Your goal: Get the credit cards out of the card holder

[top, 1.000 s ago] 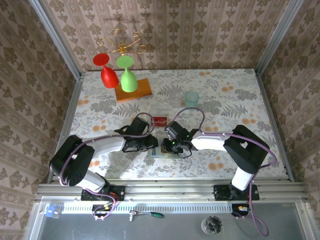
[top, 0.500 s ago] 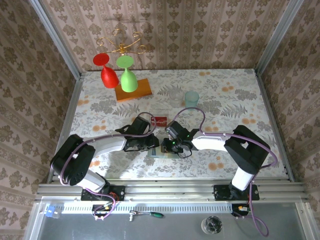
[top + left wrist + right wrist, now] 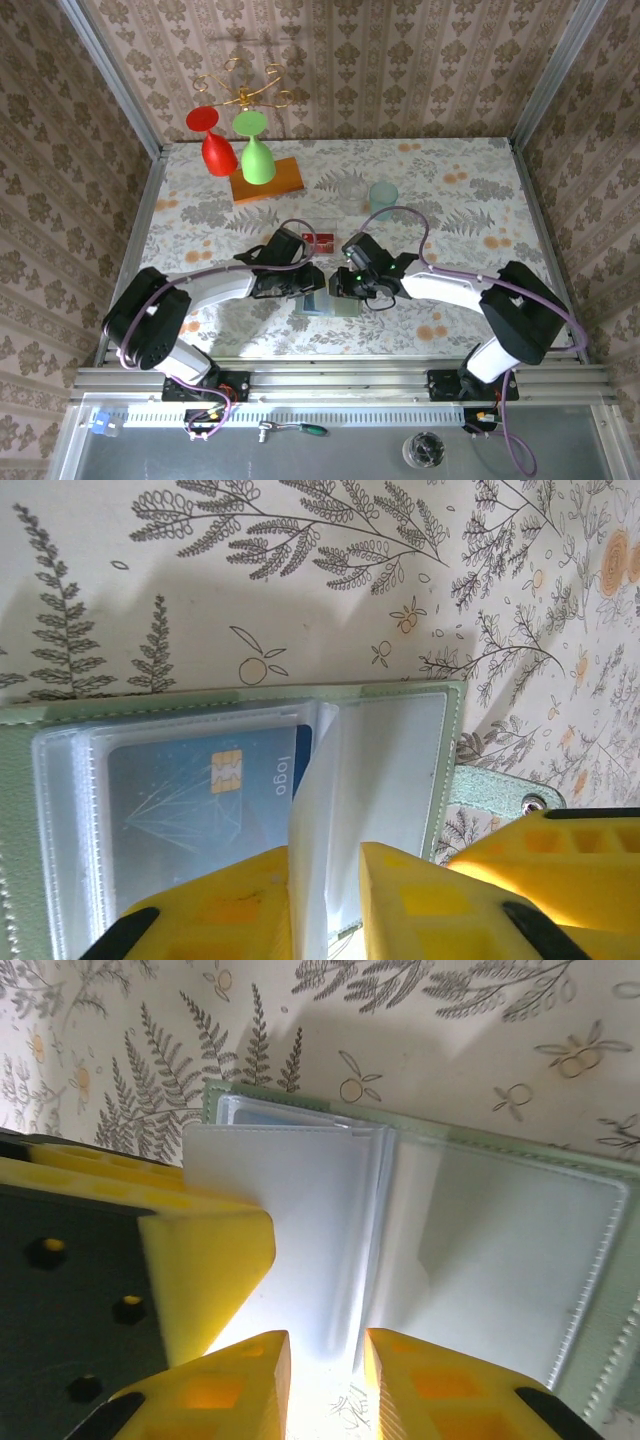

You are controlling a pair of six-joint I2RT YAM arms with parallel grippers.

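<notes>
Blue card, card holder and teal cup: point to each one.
blue card [image 3: 200, 805]: left wrist view, face below the chip.
card holder [image 3: 500, 1250]: right wrist view, right clear sleeve.
teal cup [image 3: 383, 195]: top view, its middle.

card holder [image 3: 14, 820]: sage-green shell, leather-look stuff, matt
clear sleeves [image 3: 385, 770]: thin see-through plastic, glossy, catching a lot of glare
blue credit card [image 3: 200, 790]: smooth hard plastic, with a shiny gold metallic chip
strap snap [image 3: 537, 802]: small bit of shiny metal
desk [image 3: 300, 600]: matt printed fern covering, paper or cloth, honestly can't tell
left end effector [image 3: 325, 890]: yellow plastic, dull, slightly rough
right end effector [image 3: 325, 1380]: same matt yellow plastic
</notes>
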